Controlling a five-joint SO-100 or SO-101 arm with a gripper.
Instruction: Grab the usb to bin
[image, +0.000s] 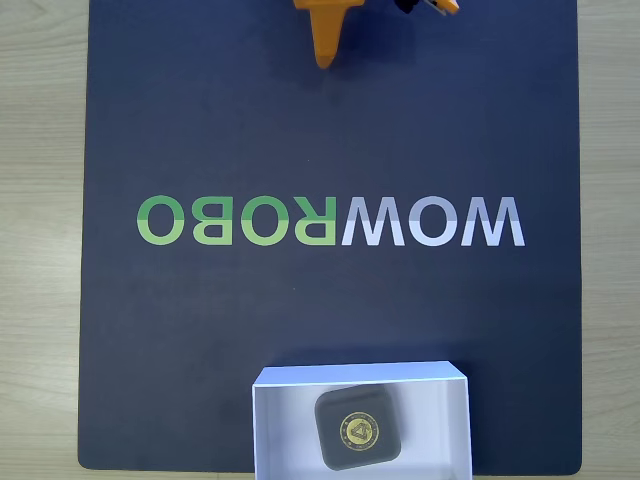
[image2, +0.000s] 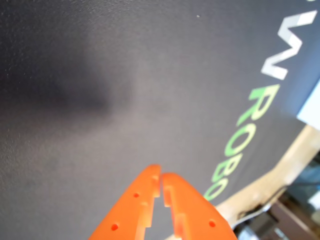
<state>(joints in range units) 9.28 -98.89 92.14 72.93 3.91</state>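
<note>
Lying inside bin (image: 455, 420): usb (image: 360, 429). Far from bin, over mat (image: 200, 330): orange claw (image2: 161, 177), pinched together, holding nothing.

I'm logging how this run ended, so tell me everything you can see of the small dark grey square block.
The small dark grey square block has rounded corners and a matte, plastic-looking top bearing a round gold emblem with a triangle at its centre. It lies flat, turned slightly askew, inside the white shallow rectangular box at the mat's bottom edge in the fixed view, resting on the box floor near its middle, apparently clear of the walls. Nothing grips it.
</note>
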